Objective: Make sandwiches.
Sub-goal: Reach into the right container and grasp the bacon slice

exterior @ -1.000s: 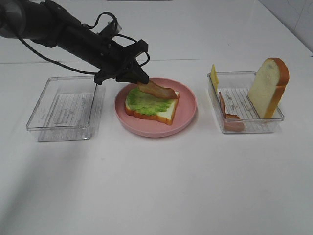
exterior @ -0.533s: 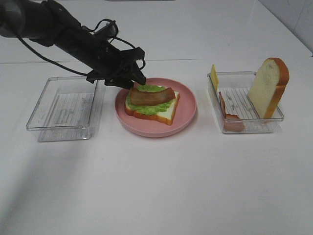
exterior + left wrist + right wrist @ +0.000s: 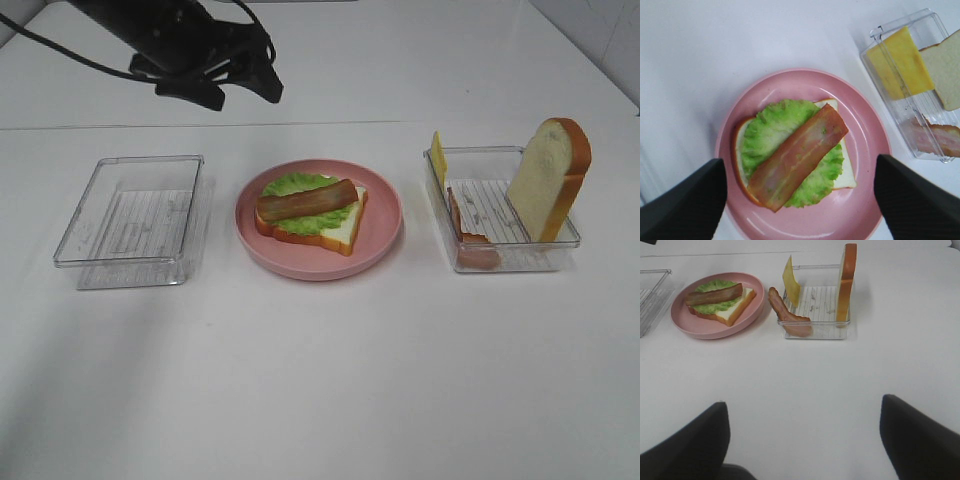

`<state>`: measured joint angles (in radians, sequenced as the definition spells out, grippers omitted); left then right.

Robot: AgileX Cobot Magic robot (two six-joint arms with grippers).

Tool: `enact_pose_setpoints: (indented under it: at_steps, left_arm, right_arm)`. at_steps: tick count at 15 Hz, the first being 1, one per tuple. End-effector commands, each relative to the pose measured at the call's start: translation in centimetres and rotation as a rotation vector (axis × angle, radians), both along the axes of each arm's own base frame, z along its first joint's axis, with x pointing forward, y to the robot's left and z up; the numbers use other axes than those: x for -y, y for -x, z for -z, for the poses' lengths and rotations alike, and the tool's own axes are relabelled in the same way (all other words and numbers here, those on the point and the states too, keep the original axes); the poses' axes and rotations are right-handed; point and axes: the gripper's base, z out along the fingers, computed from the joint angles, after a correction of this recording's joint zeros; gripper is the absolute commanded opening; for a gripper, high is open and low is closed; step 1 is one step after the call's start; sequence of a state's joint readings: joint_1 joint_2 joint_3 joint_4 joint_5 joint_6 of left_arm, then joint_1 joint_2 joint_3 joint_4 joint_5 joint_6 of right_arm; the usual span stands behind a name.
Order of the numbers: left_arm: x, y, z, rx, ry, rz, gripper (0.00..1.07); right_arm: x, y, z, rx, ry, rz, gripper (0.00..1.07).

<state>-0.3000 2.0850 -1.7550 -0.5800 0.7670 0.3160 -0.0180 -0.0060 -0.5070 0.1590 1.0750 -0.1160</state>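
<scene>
**Left gripper open and empty, high beyond the plate**

Left gripper [image 3: 245, 98] hangs with its jaws spread wide and nothing between them, above the desk [image 3: 320, 380] past the far-left edge of the pink plate [image 3: 382, 232]. Its wrist camera looks straight down on that plate. Standing off this high probably leaves the plate free for the other arm to reach. The right gripper [image 3: 802, 405] is likewise wide and empty, well apart from the plate and facing it across bare desk.

On the plate lies the sandwich [image 3: 310, 215], so far three layers:
- a bread slice [image 3: 342, 232] at the bottom
- ruffled lettuce [image 3: 290, 185] covering most of it
- a bacon strip [image 3: 307, 200] laid flat and diagonally on top

Lying flat and roughly centred, the bacon should give the next layers a level bed.

Right of the plate a clear tray [image 3: 510, 268] holds what remains. A yellow cheese slice [image 3: 438, 160] and a top bread slice [image 3: 545, 180] stand on edge against its walls, and a second bacon strip [image 3: 465, 238] leans low between them. Upright pieces likely offer an edge that a gripper can pinch. Left of the plate sits a second clear tray [image 3: 125, 262], with nothing visible in it.
</scene>
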Motion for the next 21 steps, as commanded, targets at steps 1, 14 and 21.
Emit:
enact_pose_setpoints:
  at_steps: [1,14,21]
  left_arm:
    - [-1.1,2.2,-4.4,0.010,-0.072,-0.003,0.77]
    - [-11.4,25.8,-17.6,0.084,-0.292,-0.207,0.77]
    - [-15.3,37.6,-11.7,0.279,-0.268,-0.206,0.77]
  right_arm:
    - [0.0,0.1,0.0,0.023,-0.002,0.002,0.77]
    - [0.0,0.1,0.0,0.023,-0.002,0.002,0.77]
    - [0.0,0.1,0.0,0.023,-0.002,0.002,0.77]
